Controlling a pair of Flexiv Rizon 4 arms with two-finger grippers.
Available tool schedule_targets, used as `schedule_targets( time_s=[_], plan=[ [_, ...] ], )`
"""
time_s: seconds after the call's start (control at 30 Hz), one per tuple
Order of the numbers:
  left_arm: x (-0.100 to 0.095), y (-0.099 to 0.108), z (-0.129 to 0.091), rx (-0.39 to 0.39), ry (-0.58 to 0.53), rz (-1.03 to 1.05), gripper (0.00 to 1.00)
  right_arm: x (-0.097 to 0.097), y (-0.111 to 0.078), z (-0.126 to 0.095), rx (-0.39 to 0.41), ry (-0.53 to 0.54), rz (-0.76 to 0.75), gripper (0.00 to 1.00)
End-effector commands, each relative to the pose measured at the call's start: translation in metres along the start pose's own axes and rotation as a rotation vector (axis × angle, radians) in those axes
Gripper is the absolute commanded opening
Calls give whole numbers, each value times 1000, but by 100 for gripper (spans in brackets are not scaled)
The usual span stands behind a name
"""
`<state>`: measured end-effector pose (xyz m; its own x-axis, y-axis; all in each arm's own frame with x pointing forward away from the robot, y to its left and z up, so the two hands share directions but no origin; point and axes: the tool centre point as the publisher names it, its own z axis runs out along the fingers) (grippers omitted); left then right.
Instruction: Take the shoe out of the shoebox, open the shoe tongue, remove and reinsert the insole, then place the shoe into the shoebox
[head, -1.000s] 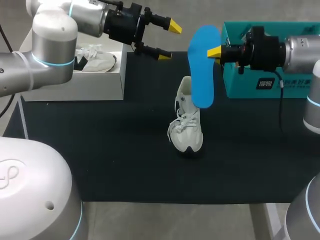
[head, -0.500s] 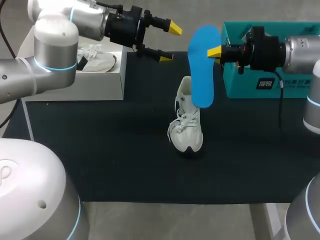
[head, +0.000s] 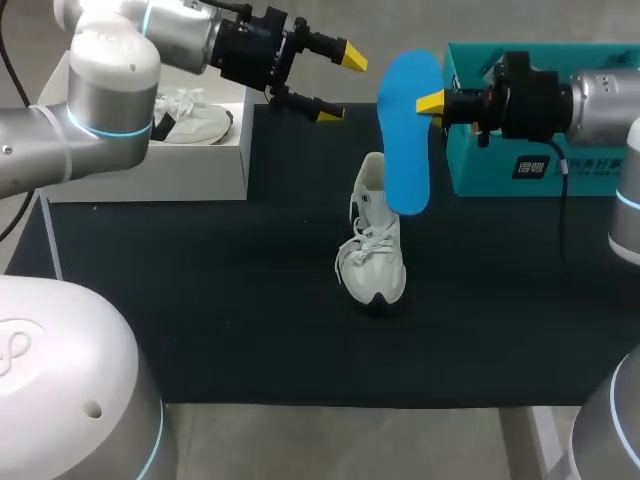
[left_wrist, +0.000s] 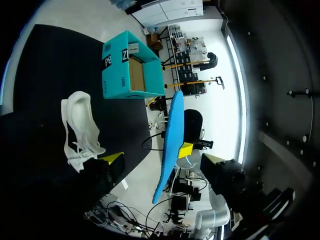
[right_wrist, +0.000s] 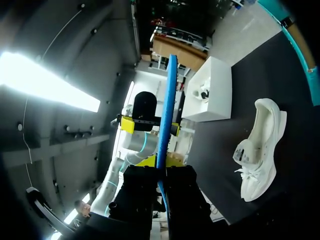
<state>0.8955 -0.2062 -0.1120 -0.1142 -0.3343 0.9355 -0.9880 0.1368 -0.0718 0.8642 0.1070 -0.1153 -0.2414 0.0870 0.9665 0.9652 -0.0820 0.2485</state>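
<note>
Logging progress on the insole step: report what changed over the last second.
The left gripper edged very slightly and stays open. Nothing was taken or released. The right gripper still holds the blue insole aloft near the white shoe, which has not moved.

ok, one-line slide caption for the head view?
Right gripper shut on the blue insole, held in the air near the white lace-up sneaker on the black mat; left gripper open.
</note>
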Motion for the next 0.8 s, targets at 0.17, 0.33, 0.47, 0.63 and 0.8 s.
schedule_targets(
  time_s=[0.17, 0.33, 0.47, 0.63, 0.8],
  plan=[
    [13, 3, -3, -7, -140, -23, 100, -1, 2, -2, 10, -2, 3, 0],
    [9, 1, 1, -17, -161, -33, 100, -1, 3, -1, 13, 3, 1, 0],
    [9, 0, 3, -23, -147, -30, 100, -1, 3, -1, 15, 5, 1, 0],
    [10, -2, 5, -23, -131, -27, 100, -1, 4, -3, 14, 7, 1, 0],
    [10, -1, 7, -30, -134, -36, 100, -2, 6, -5, 4, 9, -4, 0]
  ],
)
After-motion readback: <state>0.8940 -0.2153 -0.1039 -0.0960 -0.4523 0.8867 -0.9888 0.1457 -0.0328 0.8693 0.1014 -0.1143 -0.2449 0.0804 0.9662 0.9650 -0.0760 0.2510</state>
